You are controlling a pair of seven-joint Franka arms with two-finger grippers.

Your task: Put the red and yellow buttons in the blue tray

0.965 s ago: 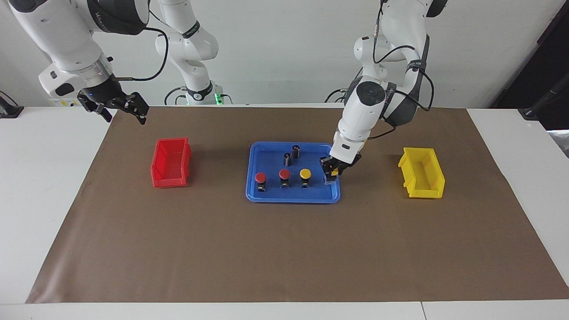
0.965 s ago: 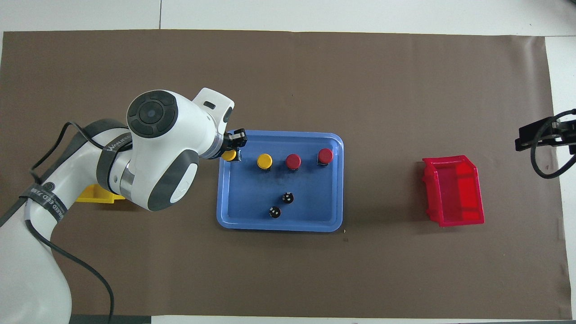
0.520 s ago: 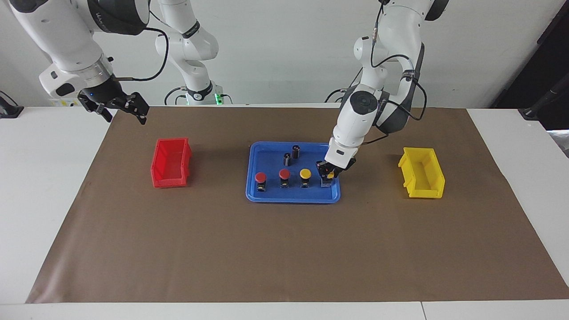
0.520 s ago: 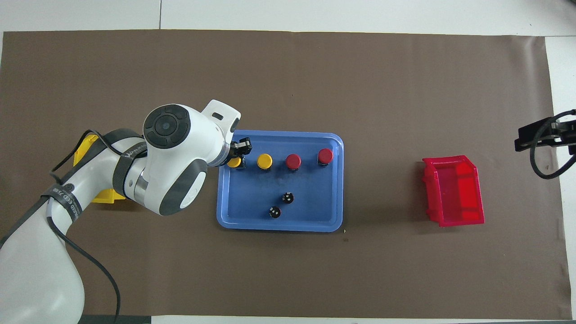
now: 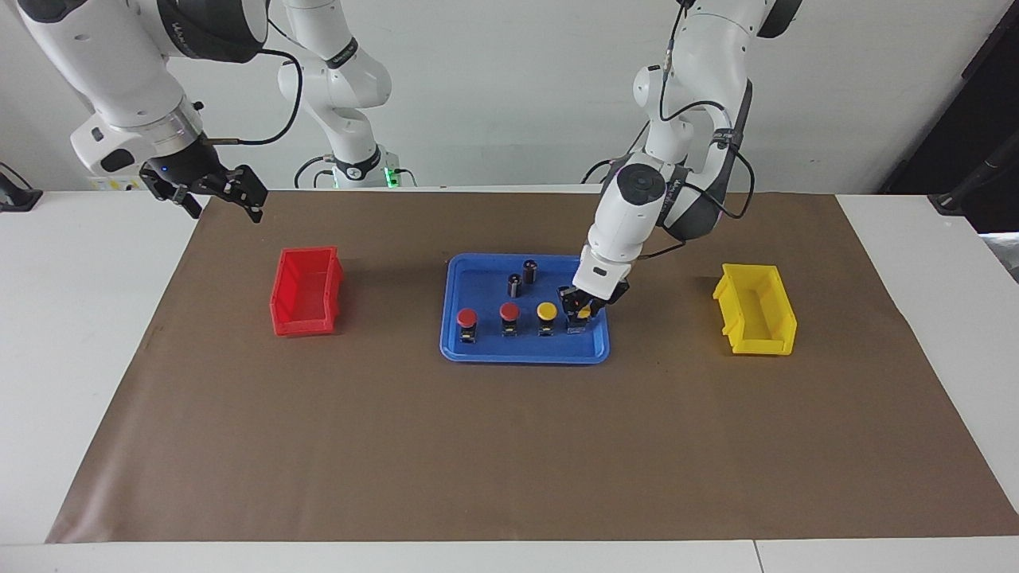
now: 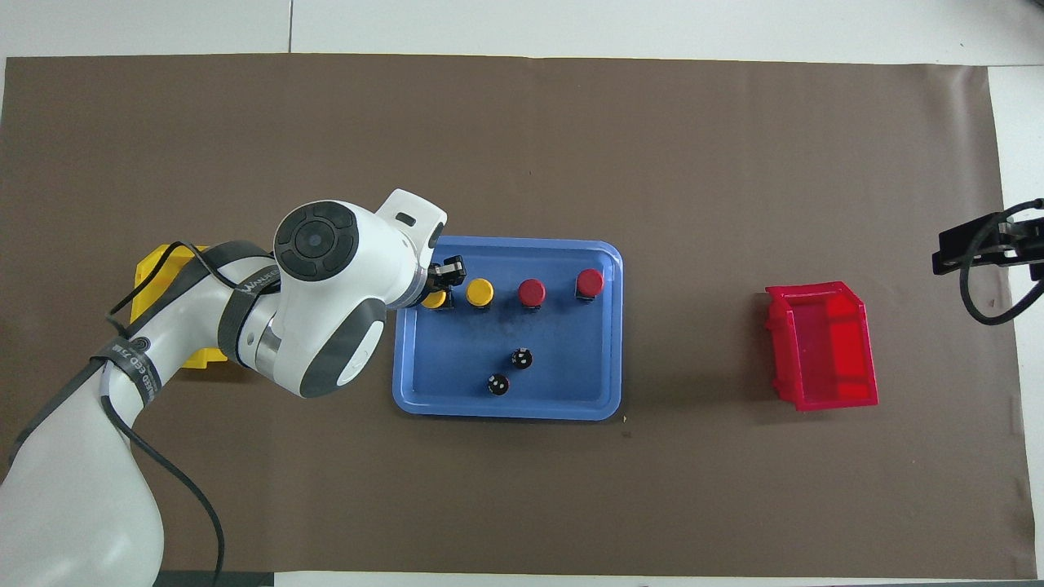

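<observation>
blue tray (image 5: 454, 318): bright blue. in the tray: two red-capped buttons (image 5: 467, 319), two yellow-capped buttons (image 5: 546, 311), all on black bodies, and two dark cylinders (image 5: 529, 271). red bin (image 5: 306, 291) and yellow bin (image 5: 755, 309) flank the tray. brown mat (image 5: 509, 446) under the tray, on a white table (image 5: 72, 334).

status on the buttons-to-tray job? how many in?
Done: two red buttons and one yellow button stand in a row in the blue tray. In hand: the left hand is down in the tray around the second yellow button at the row's end; whether it grips it is unclear. Left: let go and withdraw. The right hand waits, open.
</observation>
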